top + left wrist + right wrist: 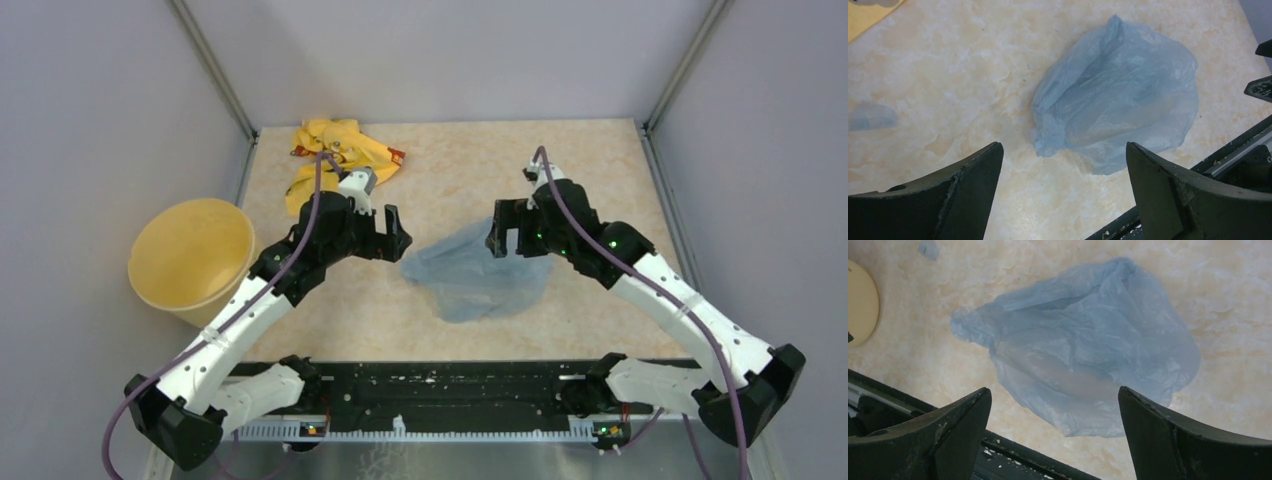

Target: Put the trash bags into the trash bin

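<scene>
Left end effector (391,236) and right end effector (506,238) both released, flanking crumpled bag (480,278) on table (600,160); cloth (335,146) at 11 o'clock, bin (186,256) at 9 o'clock behind left arm.

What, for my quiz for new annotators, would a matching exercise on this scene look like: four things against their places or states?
Things:
1. trash bag
2. trash bin
3. yellow cloth
4. left end effector

Places or states:
A. open, holding nothing
B. crumpled in the far left corner of the table
C. spread out mid-table
D. at the far left, mouth up

Pairs: 1-C, 2-D, 3-B, 4-A
</scene>
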`<act>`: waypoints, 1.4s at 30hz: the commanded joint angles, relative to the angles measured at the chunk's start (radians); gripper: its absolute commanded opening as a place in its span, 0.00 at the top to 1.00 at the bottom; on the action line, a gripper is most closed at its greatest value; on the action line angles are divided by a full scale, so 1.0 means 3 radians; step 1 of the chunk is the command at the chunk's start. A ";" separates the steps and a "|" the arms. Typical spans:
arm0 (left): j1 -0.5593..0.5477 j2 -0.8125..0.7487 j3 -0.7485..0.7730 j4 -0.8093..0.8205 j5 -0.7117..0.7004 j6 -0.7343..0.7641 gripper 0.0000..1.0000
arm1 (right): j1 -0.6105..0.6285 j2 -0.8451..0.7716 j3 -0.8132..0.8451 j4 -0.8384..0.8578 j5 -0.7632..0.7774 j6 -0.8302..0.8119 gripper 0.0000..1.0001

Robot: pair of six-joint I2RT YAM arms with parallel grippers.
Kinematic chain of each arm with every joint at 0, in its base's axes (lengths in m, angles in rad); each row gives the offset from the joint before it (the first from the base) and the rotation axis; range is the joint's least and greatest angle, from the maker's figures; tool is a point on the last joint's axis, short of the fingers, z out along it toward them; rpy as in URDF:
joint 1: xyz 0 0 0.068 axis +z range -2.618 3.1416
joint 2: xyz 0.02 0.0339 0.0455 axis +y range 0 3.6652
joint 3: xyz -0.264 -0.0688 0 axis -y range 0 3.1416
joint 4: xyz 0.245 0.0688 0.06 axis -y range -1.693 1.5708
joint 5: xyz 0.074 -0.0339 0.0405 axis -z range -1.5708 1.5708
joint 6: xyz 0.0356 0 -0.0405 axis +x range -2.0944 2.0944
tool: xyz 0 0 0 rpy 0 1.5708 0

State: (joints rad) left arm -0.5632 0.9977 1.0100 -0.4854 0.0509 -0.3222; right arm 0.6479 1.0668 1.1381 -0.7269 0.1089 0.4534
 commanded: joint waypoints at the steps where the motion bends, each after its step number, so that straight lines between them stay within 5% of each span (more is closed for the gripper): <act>1: 0.0025 0.0034 -0.0115 0.0226 0.0060 -0.0166 0.02 | 0.0332 0.0226 -0.0029 0.0342 0.0180 -0.0008 0.03; 14: 0.0165 0.0252 -0.0654 0.0597 0.0507 -0.0484 0.02 | 0.0936 0.1135 0.0004 0.0883 0.0202 0.0006 0.12; 27: 0.0159 0.1001 -0.0747 0.1087 0.0634 -0.0771 0.18 | 0.1567 0.1064 -0.0317 0.0691 0.0855 -0.0039 0.14; 36: 0.0150 0.1321 -0.0742 0.1260 0.0606 -0.0762 0.52 | 0.2215 0.1404 -0.0302 0.0505 0.1722 0.0540 0.20; 42: 0.0152 0.1372 -0.0734 0.1258 0.0587 -0.0744 0.75 | 0.2245 0.1638 -0.0485 0.0898 0.1683 0.0684 0.23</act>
State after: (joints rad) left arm -0.5159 1.4055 0.7872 -0.1715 0.2279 -0.5541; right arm 1.3190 1.5265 1.0187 -0.5411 0.5571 0.5987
